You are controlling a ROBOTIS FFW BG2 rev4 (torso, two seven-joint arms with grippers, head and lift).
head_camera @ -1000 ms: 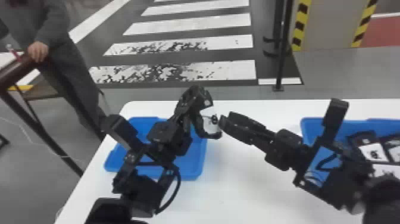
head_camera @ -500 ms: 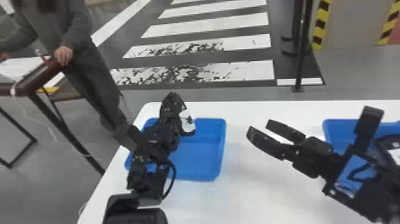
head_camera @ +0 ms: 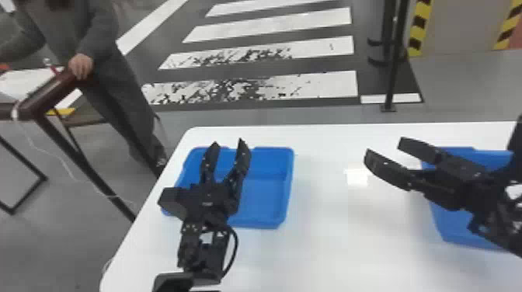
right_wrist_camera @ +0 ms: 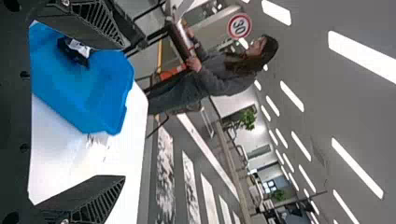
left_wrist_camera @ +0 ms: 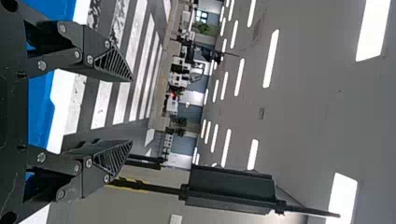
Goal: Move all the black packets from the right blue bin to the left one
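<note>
Well, the left claw (head_camera: 227,142) is spread wide, the left blue bin (head_camera: 268,198) below it holding a black packet (right_wrist_camera: 74,52); the right claw (head_camera: 385,147) gapes too, above the tabletop (head_camera: 341,248), the right blue bin (head_camera: 452,229) near its fingertips.

The left bin (head_camera: 272,202) stands on the table (head_camera: 330,252), near the table's left edge, with 1 packet (right_wrist_camera: 78,52) lying in it. To the right of the left bin, well apart on the same table, is the right bin (head_camera: 446,227). The left gripper (head_camera: 228,142) is over the left bin; the right gripper (head_camera: 384,146) is to the right of it, with its fingertips between the 2 bins and its rear part over the right bin. To the left of the left bin, off the table, is a 2nd table (head_camera: 52,91). Behind the left bin, past the table's far edge, a crosswalk (head_camera: 322,86) lies on the floor (head_camera: 240,118); behind and to the right of that same bin stands a post (head_camera: 393,73)
</note>
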